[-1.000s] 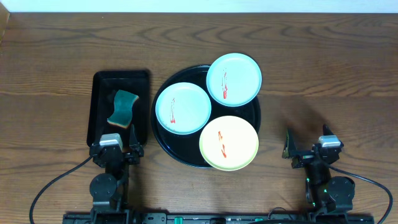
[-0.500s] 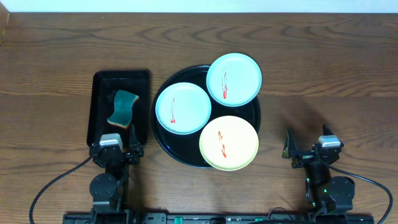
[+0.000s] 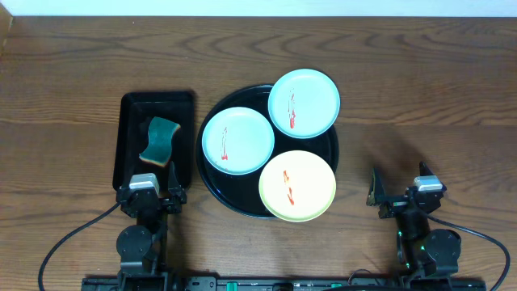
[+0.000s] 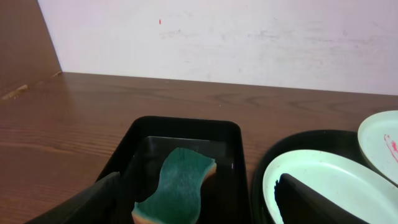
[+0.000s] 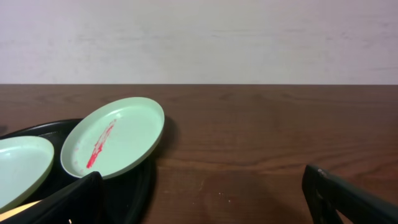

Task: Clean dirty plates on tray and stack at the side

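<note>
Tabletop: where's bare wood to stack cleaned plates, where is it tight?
Bare wood: right of the round tray, ahead of the right gripper; also the far edge beyond both trays. Crowded: plates fill the round tray; only a narrow strip separates it from the rectangular tray.

This looked like a robot lab test bench. Two arms, left (image 3: 137,242) and right (image 3: 424,246), were mounted on a rail (image 3: 266,284) at the near edge of a wood-grain table (image 3: 81,65), with cables (image 3: 65,242) looping from their bases. Behind the table stood a plain, scuffed white wall (image 4: 249,37). The tableware lay like staged props: plates (image 3: 238,140) with neat red smears on a round tray (image 3: 212,182), and a sponge (image 3: 160,140) in a rectangular tray (image 3: 129,105).
</note>
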`<state>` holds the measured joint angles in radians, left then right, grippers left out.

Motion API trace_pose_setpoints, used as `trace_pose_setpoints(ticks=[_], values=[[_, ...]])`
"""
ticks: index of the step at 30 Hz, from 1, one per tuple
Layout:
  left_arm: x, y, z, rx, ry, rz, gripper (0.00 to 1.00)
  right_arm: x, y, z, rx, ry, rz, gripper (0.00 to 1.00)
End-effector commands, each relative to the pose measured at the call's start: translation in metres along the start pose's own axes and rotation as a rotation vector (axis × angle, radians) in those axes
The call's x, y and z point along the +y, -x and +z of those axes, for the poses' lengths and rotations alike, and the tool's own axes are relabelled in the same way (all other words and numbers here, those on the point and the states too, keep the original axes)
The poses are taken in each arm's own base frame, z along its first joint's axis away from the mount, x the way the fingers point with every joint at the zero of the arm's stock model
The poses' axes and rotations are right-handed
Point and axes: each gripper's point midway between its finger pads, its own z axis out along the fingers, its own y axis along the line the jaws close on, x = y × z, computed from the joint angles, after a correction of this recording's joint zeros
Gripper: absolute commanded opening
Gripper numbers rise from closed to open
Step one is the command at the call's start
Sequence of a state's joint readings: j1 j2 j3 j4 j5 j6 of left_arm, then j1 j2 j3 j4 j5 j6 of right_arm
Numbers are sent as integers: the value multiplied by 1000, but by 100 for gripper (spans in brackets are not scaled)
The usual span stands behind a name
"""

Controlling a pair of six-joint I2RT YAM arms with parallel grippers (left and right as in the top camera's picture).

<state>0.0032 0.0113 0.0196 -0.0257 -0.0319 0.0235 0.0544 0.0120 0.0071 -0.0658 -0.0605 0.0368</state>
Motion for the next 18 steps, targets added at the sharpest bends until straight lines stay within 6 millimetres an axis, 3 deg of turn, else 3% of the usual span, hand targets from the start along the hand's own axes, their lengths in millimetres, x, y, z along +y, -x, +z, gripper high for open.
trace_pose_setpoints(ticks=[1, 18], values=[[1, -19, 1, 61, 6, 11, 79, 0, -1, 0, 0, 2, -8, 99], [0, 10, -4, 4, 0, -51, 79, 17, 4, -2, -8, 103, -10, 99]])
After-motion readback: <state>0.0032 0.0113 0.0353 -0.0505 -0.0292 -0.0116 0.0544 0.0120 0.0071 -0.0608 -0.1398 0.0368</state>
